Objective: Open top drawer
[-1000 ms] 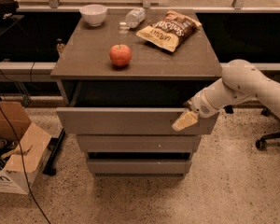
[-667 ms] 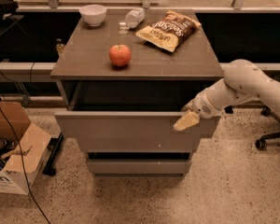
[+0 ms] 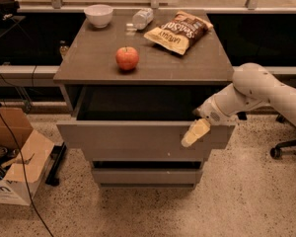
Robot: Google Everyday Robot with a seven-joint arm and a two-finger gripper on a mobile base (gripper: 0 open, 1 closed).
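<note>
Resting against the right end of the top drawer [image 3: 133,141], centre-right of the frame, the gripper [image 3: 196,132] is open, not clamping its upper edge. The drawer is standing partly out beneath the counter [image 3: 89,68], its front running left-right.

One apple [image 3: 127,58], one bowl [image 3: 98,15], three drawers [image 3: 145,177] (jaws at top drawer [image 3: 133,138])

I see the top drawer [image 3: 133,139], a wide plain grey-brown handleless front, standing partway open, with the gripper [image 3: 195,132] against its front's right end.
</note>
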